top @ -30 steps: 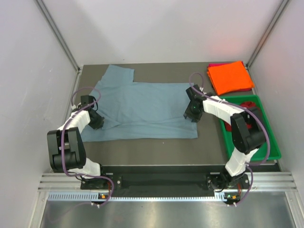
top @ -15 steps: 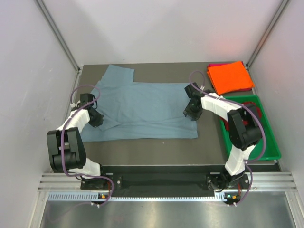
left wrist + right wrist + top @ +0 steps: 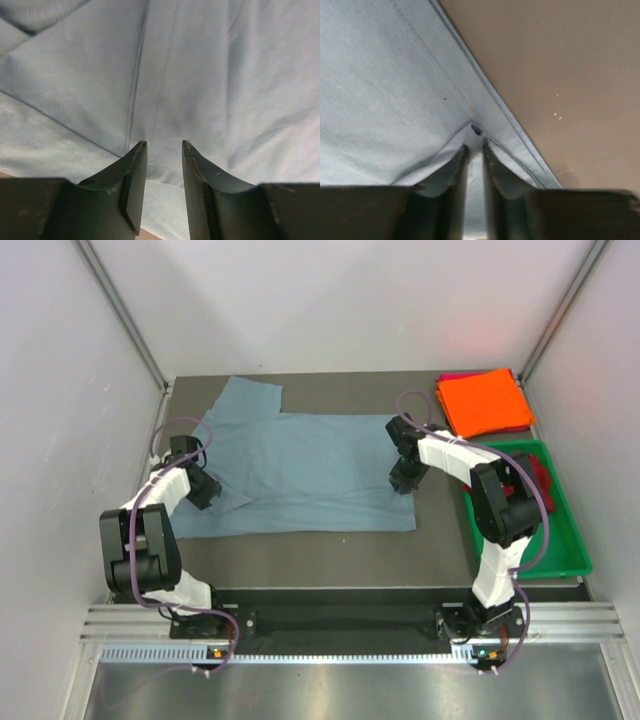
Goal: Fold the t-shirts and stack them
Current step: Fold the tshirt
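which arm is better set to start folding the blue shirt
Right, probably. The right claw is pinched on the blue-grey shirt at its hem, cloth puckered in its grip. The left claw hangs open over the shirt, gripping nothing.

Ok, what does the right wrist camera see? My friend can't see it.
The right gripper pinches the stitched hem of a dusty blue-grey cotton t-shirt, with a small peak of cloth at its tips. Brown tabletop fills the right side.
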You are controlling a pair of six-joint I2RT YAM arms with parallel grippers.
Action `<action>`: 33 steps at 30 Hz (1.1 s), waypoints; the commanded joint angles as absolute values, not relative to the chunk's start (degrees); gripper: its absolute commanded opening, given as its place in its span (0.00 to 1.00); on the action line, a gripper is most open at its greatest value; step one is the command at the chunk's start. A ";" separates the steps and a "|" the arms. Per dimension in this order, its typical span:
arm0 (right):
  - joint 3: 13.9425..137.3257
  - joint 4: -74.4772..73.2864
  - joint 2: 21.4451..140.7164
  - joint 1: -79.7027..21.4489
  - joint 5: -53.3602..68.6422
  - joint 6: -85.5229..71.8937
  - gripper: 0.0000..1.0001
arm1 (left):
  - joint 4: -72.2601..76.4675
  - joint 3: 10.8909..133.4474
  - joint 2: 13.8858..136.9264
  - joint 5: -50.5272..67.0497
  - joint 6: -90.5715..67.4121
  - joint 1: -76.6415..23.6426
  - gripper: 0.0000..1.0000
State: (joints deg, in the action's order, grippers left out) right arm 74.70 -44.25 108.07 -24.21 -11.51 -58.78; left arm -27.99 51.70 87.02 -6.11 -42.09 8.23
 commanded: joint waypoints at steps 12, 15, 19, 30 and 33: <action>74.09 -41.84 105.91 -23.64 -13.36 -57.22 0.00 | -31.81 50.54 83.67 -14.23 -43.33 5.63 0.40; 74.27 -41.57 105.82 -23.73 -13.27 -56.60 0.00 | -31.90 49.66 83.85 -14.06 -43.77 5.45 0.39; 74.62 -41.40 105.73 -23.73 -13.10 -56.08 0.00 | -31.73 48.60 84.20 -13.19 -44.38 5.36 0.36; 74.27 -41.13 105.38 -23.73 -12.48 -55.37 0.00 | -29.36 47.81 86.31 -12.13 -45.26 4.92 0.21; 73.66 -40.78 105.12 -23.73 -12.48 -55.28 0.00 | -29.62 48.86 86.31 -11.78 -45.35 4.83 0.05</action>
State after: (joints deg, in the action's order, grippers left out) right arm 74.24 -42.39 107.98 -24.18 -11.90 -55.94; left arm -30.74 48.18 86.11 -12.40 -45.10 5.13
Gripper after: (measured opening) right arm 0.008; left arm 0.103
